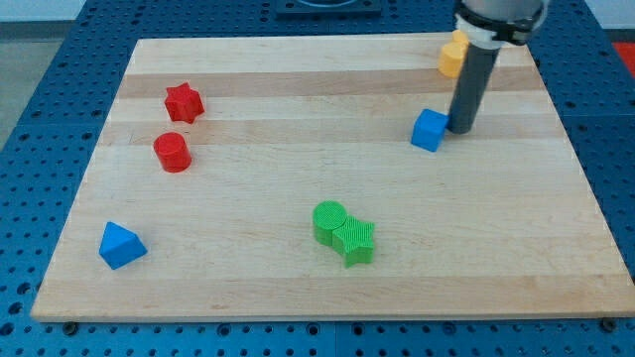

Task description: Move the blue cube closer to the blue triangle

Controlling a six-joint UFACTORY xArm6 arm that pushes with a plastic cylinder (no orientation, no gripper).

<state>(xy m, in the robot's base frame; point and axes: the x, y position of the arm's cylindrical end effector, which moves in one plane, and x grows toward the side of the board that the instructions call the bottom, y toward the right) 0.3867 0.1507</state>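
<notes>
The blue cube [429,130] sits on the wooden board at the view's upper right. The blue triangle [121,245] lies near the board's lower left corner, far from the cube. My tip [460,129] stands on the board just to the right of the blue cube, touching it or nearly so. The dark rod rises from there to the view's top edge.
A red star [184,102] and a red cylinder [172,152] lie at the upper left. A green cylinder [329,220] and a green star [353,241] touch each other at the lower middle. A yellow block [452,56] sits behind the rod near the board's [298,79] top right edge.
</notes>
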